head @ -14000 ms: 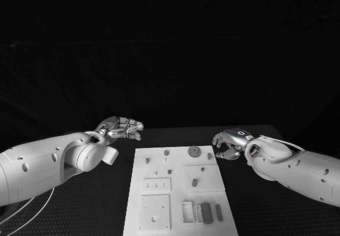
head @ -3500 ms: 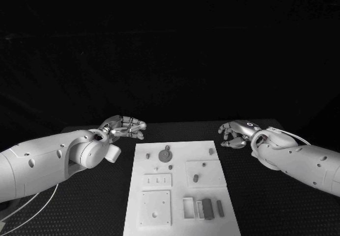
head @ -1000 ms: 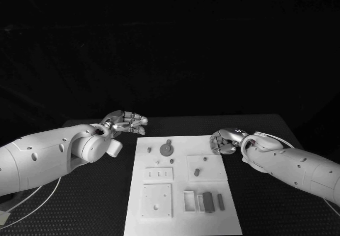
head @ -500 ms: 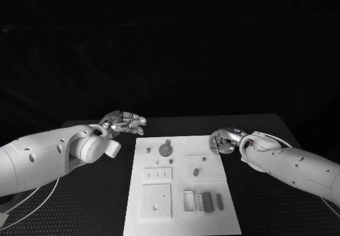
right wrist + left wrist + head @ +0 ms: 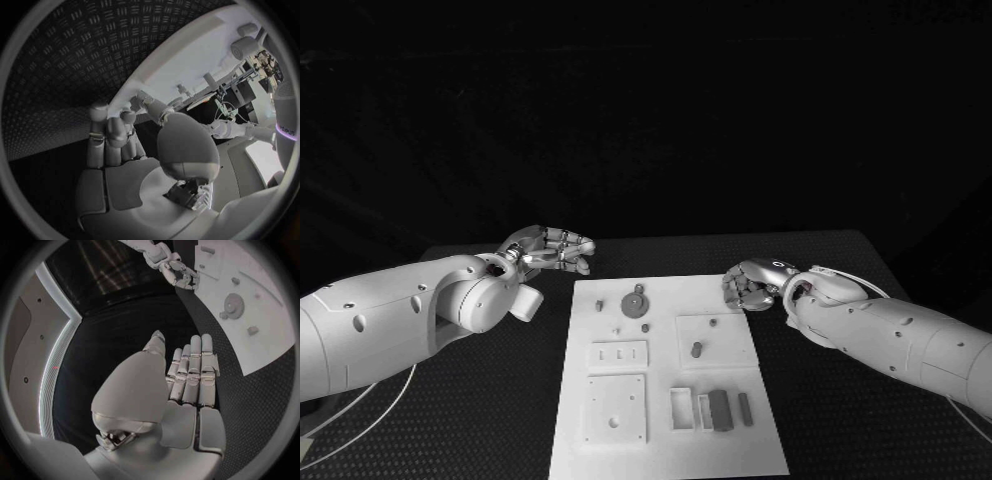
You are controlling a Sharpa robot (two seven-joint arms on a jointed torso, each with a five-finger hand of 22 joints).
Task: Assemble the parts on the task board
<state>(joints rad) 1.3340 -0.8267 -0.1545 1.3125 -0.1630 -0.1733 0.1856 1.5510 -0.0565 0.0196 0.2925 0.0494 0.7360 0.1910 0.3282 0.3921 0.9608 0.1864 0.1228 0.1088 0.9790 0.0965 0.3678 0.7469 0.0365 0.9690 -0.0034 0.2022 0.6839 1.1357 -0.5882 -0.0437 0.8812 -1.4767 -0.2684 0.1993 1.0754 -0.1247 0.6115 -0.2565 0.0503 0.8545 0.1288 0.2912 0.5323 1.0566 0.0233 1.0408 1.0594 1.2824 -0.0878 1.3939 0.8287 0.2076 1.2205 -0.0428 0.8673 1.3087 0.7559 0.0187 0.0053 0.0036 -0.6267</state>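
Head view: one task board [image 5: 661,400] lies between two empty hands, left [image 5: 553,249] and right [image 5: 753,284], fingers curled together.

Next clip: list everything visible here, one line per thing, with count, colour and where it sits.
table: one, black, textured top, under everything.
task board: one, white plate, middle of the table, between the two arms.
round disc part: one, grey, far end of the task board.
small peg parts: several, grey, scattered over the far half and middle of the board.
block parts: a few, grey, side by side at the near right of the board.
cables: two, white, on the table at the near left, and another at the near right.
left hand: one, silver, beyond the board's far left corner, holding nothing.
right hand: one, silver, fingers curled, at the board's far right edge.
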